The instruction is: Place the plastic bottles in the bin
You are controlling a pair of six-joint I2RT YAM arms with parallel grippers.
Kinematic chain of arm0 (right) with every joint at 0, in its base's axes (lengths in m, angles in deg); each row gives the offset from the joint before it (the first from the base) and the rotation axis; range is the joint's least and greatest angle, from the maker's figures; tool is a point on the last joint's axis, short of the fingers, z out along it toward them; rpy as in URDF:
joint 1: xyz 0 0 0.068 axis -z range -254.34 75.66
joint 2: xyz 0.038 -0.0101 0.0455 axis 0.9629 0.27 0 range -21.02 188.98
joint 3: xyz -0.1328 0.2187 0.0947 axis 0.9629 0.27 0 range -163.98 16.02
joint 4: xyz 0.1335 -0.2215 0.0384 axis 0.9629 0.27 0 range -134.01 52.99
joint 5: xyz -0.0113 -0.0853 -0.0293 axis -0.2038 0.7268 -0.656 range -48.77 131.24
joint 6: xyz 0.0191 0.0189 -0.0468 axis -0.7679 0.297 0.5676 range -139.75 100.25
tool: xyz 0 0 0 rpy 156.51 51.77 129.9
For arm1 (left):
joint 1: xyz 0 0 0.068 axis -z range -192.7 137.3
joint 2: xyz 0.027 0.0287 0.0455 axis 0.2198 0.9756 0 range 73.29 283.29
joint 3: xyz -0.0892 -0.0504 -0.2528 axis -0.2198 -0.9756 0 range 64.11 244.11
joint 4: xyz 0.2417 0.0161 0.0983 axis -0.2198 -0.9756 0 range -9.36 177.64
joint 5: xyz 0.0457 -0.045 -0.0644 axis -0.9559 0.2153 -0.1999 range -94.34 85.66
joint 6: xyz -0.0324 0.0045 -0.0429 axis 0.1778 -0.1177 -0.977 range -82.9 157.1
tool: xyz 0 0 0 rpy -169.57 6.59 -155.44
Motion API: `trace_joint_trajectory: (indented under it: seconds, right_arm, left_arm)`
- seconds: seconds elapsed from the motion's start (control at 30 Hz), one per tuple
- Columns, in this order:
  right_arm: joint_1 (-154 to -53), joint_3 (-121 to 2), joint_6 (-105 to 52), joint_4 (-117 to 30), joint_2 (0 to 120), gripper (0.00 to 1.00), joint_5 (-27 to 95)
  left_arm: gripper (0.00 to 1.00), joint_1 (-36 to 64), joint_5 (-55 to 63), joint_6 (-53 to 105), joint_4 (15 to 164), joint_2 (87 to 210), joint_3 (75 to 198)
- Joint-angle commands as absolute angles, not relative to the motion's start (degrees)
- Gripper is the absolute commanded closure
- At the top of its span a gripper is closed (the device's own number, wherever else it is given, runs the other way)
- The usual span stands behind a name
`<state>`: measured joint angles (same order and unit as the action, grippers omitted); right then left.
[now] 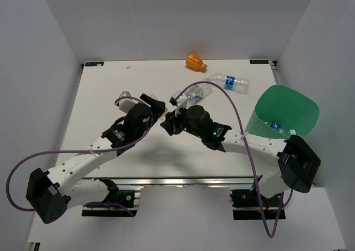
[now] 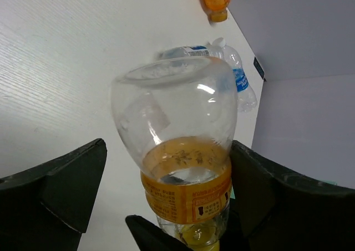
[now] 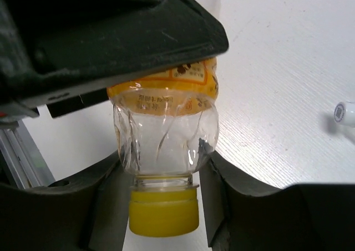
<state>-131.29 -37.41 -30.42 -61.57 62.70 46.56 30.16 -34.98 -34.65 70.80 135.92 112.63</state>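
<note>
Looks like no bottle is in the bin (image 1: 288, 104) at 3 o'clock yet: right pincer (image 3: 161, 179) is clamped on the yellow-capped bottle (image 3: 163, 134), can't tell if the left pincer (image 2: 166, 168) grips it, and three more bottles (image 1: 233, 82) lie around 12.

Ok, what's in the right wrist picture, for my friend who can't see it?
A crumpled clear bottle with an orange label and yellow cap is pinched between the right gripper's two dark fingers. The left gripper's black body covers its far end; the table below is white.

On the white table (image 1: 100, 96) lie a stubby orange bottle (image 1: 194, 62) — far edge — and a blue-labelled bottle (image 1: 232, 82).
</note>
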Motion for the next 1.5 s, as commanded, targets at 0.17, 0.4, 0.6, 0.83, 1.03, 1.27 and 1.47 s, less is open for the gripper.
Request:
trace_joint_trajectory:
  seconds: [0.17, 0.4, 0.6, 0.83, 1.03, 1.27, 1.47]
  right_arm:
    - [-129.97, -40.13, -32.84, -56.86, 57.91, 1.00, 54.23]
    - [-126.81, -40.84, -31.62, -50.88, 54.05, 1.00, 57.67]
    - [-120.33, -45.93, -30.55, -38.94, 45.44, 1.00, 71.37]
    - [-103.79, -48.05, -40.55, -19.42, 34.55, 1.00, 80.66]
    - [-99.92, -49.81, -54.27, -1.49, 31.80, 1.00, 97.38]
    - [-99.21, -49.98, -62.82, 6.53, 30.40, 0.92, 101.18]
    - [-98.42, -52.44, -64.93, 11.18, 30.75, 0.36, 101.44]
  left_arm:
    - [0.02, 30.28, -44.67, -28.65, 59.69, 134.38, 121.76]
    - [0.02, 29.32, -59.88, -27.59, 55.21, 129.99, 126.07]
    - [0.02, 23.61, -55.96, -20.74, 57.23, 130.15, 126.25]
    - [0.02, 13.59, -33.54, -6.26, 68.29, 143.23, 127.20]
    - [0.02, 13.67, -11.22, 15.34, 78.46, 152.21, 130.39]
    - [0.02, 13.67, 9.34, 30.40, 81.49, 158.10, 131.96]
    - [0.02, 14.55, 18.24, 35.77, 82.46, 163.72, 133.36]
